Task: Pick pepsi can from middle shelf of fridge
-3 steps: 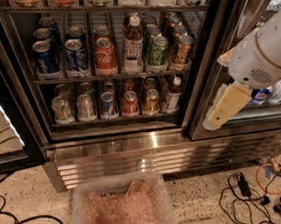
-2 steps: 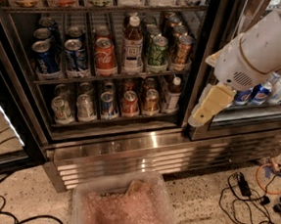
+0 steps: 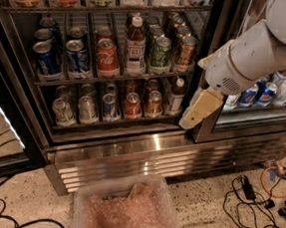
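The fridge stands open in front of me, with its ribbed steel base panel below. The middle shelf is a dark wire rack holding two rows of drinks. The pepsi can, blue with white and red markings and a silver top, stands in the front row, second from the left. A darker blue can is on its left and a red Coca-Cola can on its right. My gripper hangs from the white arm at the fridge's right post, level with the lower shelf, far right of the pepsi can and empty.
A clear plastic bin with pinkish contents sits on the floor below the fridge. Cables lie on the floor at right and at the bottom left. Behind the arm is a closed glass door with blue cans. A bottle stands mid-shelf.
The arm and gripper have moved left, from in front of the right-hand door to the open fridge's right post. The cans have not moved.
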Robot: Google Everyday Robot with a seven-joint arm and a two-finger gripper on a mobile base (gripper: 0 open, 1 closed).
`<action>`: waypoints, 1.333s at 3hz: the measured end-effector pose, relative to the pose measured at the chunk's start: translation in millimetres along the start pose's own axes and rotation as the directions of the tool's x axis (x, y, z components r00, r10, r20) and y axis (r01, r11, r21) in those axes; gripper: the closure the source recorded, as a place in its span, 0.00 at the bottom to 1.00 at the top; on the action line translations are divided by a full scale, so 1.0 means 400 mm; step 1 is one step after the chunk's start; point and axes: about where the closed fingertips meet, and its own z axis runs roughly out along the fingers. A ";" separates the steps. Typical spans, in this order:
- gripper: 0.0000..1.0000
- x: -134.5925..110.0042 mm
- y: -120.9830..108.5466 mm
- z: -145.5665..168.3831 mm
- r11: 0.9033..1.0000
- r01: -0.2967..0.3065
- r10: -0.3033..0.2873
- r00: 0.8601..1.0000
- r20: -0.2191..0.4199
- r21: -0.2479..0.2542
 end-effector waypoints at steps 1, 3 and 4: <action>0.00 -0.021 -0.012 0.048 1.000 -0.015 0.015 0.999 0.050 0.003; 0.00 -0.132 -0.060 0.199 0.999 -0.044 0.040 0.978 0.206 0.015; 0.00 -0.203 -0.090 0.246 0.999 -0.030 0.020 0.959 0.282 0.030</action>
